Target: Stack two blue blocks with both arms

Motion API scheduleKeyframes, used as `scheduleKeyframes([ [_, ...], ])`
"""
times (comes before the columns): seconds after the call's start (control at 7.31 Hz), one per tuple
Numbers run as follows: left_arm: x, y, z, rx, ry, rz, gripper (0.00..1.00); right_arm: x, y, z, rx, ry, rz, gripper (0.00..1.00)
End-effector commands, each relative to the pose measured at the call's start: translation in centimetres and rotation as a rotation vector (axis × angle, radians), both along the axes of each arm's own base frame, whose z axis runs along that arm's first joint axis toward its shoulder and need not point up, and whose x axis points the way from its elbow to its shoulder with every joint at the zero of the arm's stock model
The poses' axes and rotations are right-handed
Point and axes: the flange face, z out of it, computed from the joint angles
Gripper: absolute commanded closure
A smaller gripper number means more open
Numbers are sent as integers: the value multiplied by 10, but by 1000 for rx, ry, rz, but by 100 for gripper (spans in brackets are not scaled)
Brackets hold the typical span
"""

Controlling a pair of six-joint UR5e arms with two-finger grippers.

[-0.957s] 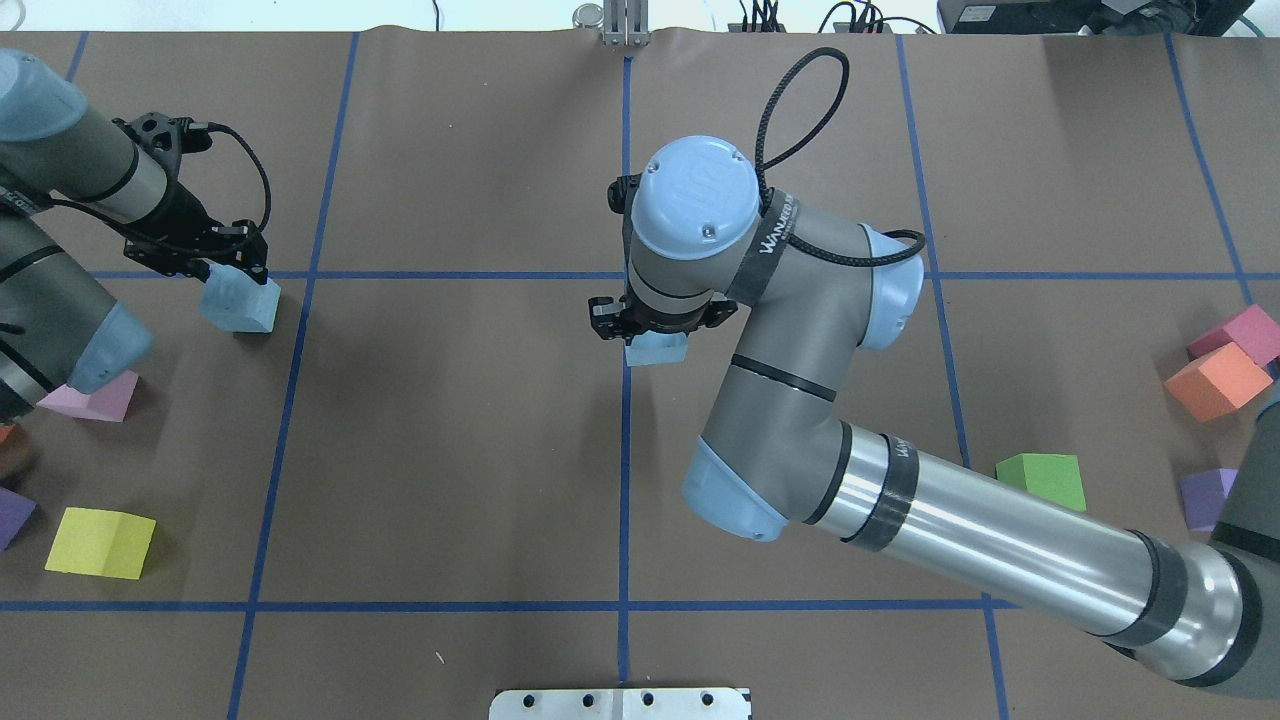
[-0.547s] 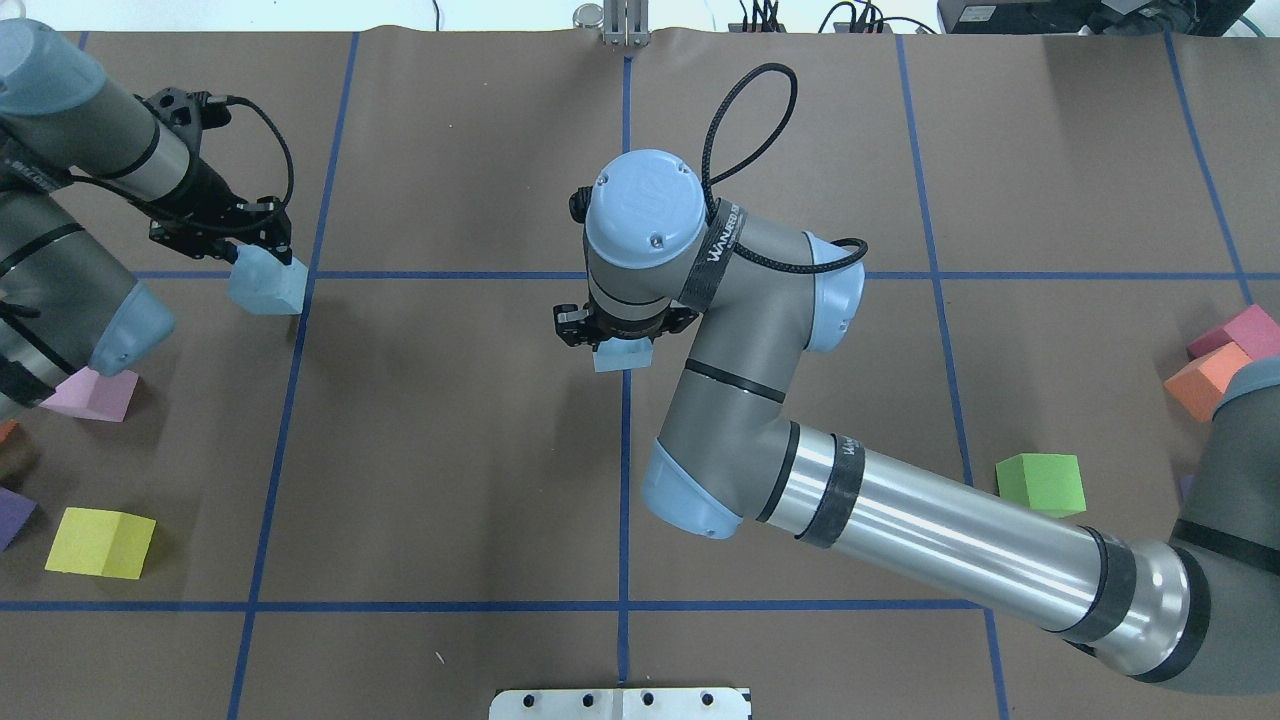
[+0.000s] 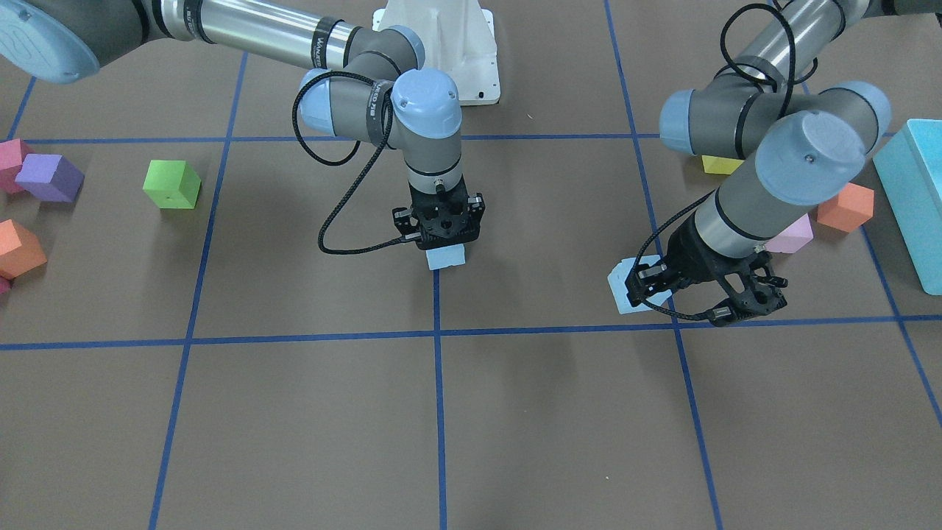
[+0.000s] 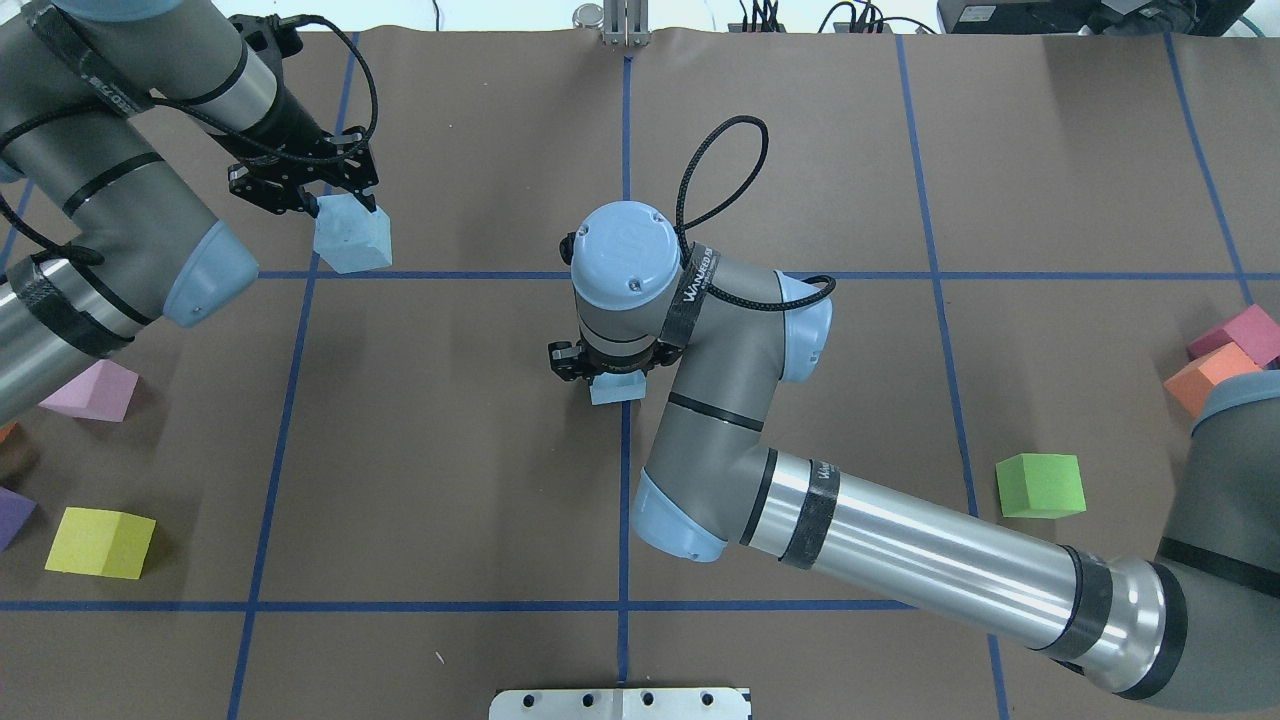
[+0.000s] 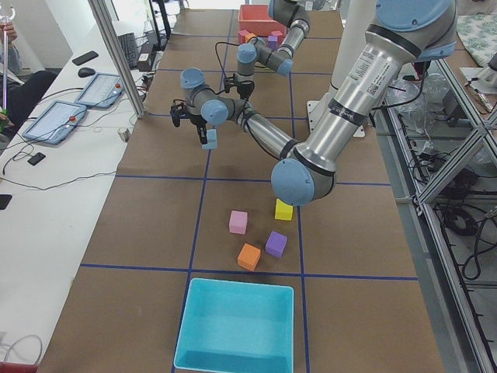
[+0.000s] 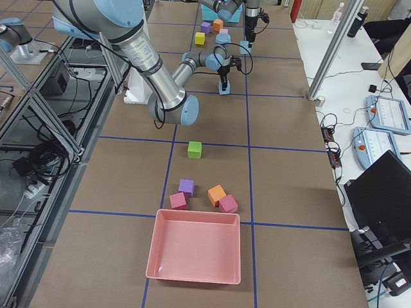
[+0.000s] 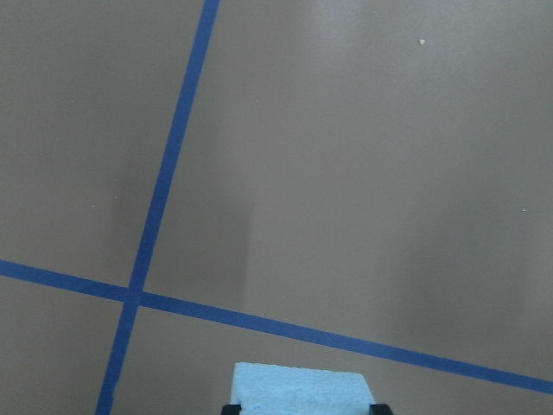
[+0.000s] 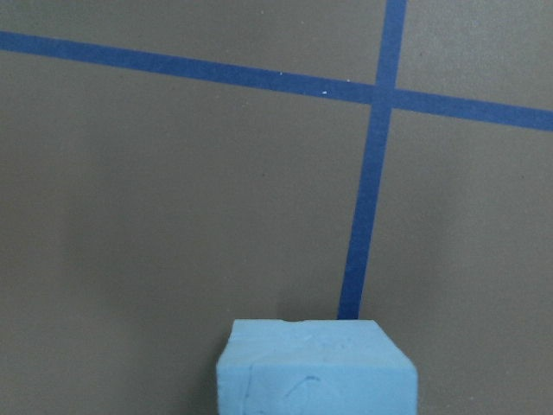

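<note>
The brown-papered table [image 4: 450,450], ruled into squares by blue tape, took up most of the room before me. Across it stretched the right arm [image 4: 900,560], reaching from its corner to the middle, while the left arm [image 4: 100,230] bent over the far side on its own half. At the left end sat a turquoise box [image 5: 237,326], and at the right end a pink tray [image 6: 196,247]. The right gripper [image 3: 446,246] pointed straight down at the centre line, its jaws closed narrowly on the centre blue block [image 4: 616,390], which sat very low over the tape; whether it touched the paper I could not tell. The left gripper [image 4: 340,212] pointed almost straight down, its jaws pinching the raised blue block [image 4: 352,245] by its upper part, so that the cube hung clear of the table near a tape crossing, well apart from the other one. Loose cubes lay about: a green cube [image 4: 1042,485] beside the right arm, a yellow cube [image 4: 100,542] and a pink cube [image 4: 90,390] near the left arm.
</note>
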Motion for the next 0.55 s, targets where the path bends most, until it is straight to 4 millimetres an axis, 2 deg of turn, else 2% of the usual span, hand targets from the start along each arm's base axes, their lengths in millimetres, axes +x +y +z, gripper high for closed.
scheduleKeyframes([
  [0.0,33,16,-42,3,38,10,43,43,-23,-23,17,-56,39,0],
  [0.14,49,23,-63,21,56,28,43,78,-35,-26,17,-71,64,0],
  [0.27,70,35,-82,42,68,51,43,114,-62,-26,11,-80,104,0],
  [0.41,101,52,-103,89,60,57,43,150,-92,-16,-18,-89,131,0],
])
